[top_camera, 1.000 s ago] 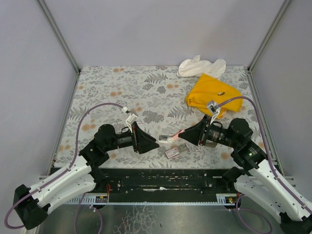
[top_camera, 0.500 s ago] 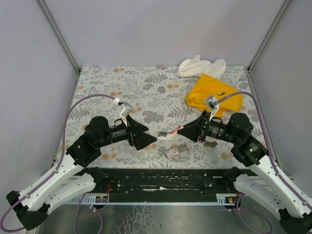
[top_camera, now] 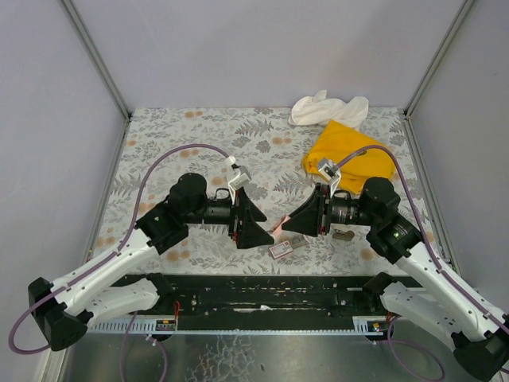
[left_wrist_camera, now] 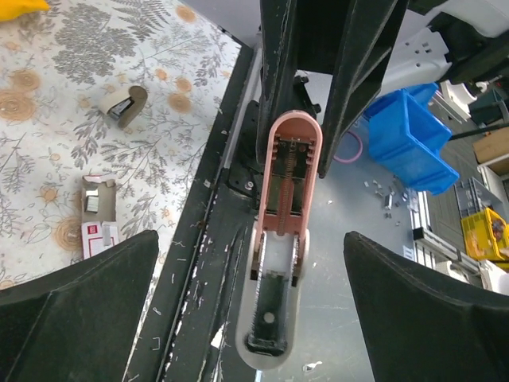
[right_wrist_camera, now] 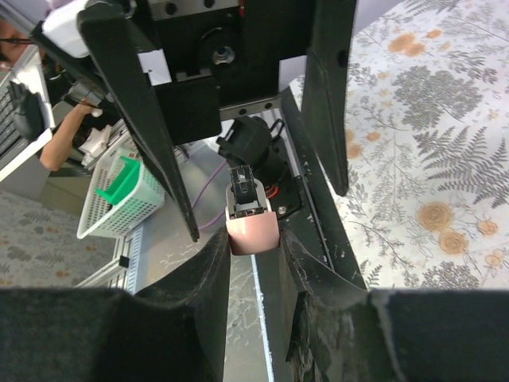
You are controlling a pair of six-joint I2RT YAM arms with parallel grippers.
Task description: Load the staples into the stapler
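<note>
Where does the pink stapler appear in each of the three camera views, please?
Top external: pink stapler low centre, at the tip of the right end effector.
Left wrist: stapler mid-frame, hinged open, its inside facing the camera.
Right wrist: stapler lower centre, end-on, clamped in that end effector.
Shared landmark: the floral table cover, in all three.

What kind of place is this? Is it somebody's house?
Probably a robot lab, not a house: left arm and right arm bolted to a table, grey walls around it, a blue bin beyond.
</note>
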